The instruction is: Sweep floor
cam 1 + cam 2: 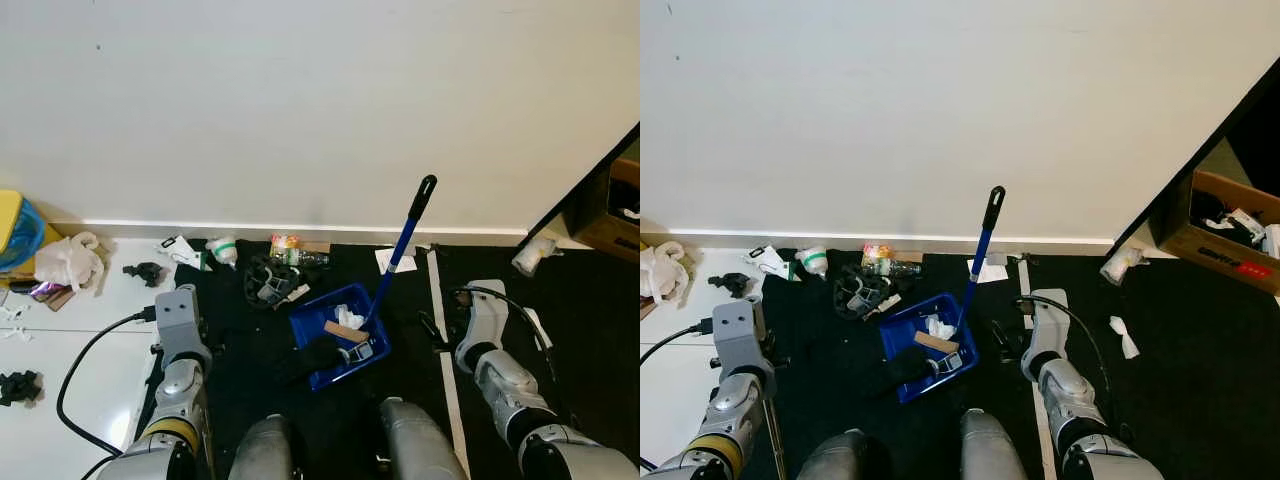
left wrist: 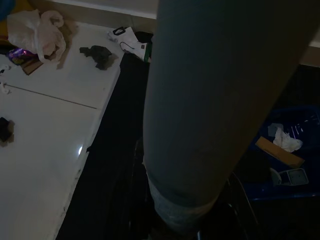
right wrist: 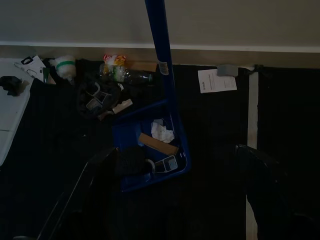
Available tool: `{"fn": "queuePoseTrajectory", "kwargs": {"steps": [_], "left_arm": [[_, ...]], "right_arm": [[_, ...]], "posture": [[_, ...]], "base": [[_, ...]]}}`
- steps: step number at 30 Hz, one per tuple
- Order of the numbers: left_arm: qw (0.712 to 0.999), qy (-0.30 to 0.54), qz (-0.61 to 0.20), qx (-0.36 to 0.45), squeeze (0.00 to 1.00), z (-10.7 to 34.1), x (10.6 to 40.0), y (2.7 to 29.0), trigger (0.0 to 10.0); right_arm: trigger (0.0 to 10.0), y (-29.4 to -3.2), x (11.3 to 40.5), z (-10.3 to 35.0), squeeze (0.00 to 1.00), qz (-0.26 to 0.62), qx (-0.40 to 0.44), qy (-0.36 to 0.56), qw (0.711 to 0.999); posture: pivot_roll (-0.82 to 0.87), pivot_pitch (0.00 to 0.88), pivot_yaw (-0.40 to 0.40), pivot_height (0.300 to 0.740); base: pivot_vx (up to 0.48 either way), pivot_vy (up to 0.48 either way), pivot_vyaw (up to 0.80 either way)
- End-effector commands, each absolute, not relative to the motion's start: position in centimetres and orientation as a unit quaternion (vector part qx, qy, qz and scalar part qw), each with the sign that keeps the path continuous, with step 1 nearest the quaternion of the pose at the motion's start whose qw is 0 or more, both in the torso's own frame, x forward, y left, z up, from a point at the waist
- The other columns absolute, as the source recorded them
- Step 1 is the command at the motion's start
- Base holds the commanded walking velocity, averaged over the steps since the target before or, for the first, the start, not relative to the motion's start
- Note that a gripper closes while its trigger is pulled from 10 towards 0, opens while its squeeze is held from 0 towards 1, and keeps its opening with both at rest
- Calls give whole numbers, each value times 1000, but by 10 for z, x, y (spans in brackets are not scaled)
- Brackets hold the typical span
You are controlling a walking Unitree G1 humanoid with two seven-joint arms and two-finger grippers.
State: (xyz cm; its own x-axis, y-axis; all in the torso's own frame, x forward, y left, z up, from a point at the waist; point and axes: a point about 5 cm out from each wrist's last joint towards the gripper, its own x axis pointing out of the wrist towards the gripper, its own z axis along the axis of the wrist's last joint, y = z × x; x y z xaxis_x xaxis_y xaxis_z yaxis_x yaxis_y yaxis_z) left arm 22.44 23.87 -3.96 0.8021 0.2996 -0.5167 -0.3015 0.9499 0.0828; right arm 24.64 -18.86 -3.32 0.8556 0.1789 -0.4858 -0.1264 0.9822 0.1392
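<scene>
Right now the blue dustpan (image 1: 338, 345) sits on the black mat, already holding scraps, its handle (image 1: 402, 243) leaning toward the wall. Litter (image 1: 275, 276) lies just beyond it. I'd sweep that pile gently toward the pan; I cannot tell either gripper's finger state.

No lettering can be read anywhere in this scene of litter on a dark floor by a white wall. A white sheet of paper (image 3: 212, 80) lying near the baseboard carries lines of print too small to make out, and the small sticker (image 3: 162, 68) on the blue dustpan handle (image 1: 400, 246) is likewise illegible. A red label (image 1: 1250, 269) on the side of a cardboard box (image 1: 1215, 243) and the colourful wrapper on a plastic bottle (image 1: 292, 250) show markings, but none resolves into words or numbers.
</scene>
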Motion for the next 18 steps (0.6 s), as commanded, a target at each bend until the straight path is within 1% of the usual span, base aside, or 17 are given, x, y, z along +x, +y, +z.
{"fn": "queuePoseTrajectory", "kwargs": {"steps": [1, 18], "left_arm": [[941, 298, 158, -33, 0, -50, 215, 229, 10000], [941, 296, 159, -33, 0, -50, 215, 230, 10000]], "right_arm": [[10000, -192, 244, -36, 0, 72, 54, 268, 959], [10000, -191, 245, -35, 0, 70, 58, 264, 960]], "posture": [[10, 74, -45, 740], [9, 89, -42, 740]], "base": [[0, 0, 0], [0, 0, 0]]}}
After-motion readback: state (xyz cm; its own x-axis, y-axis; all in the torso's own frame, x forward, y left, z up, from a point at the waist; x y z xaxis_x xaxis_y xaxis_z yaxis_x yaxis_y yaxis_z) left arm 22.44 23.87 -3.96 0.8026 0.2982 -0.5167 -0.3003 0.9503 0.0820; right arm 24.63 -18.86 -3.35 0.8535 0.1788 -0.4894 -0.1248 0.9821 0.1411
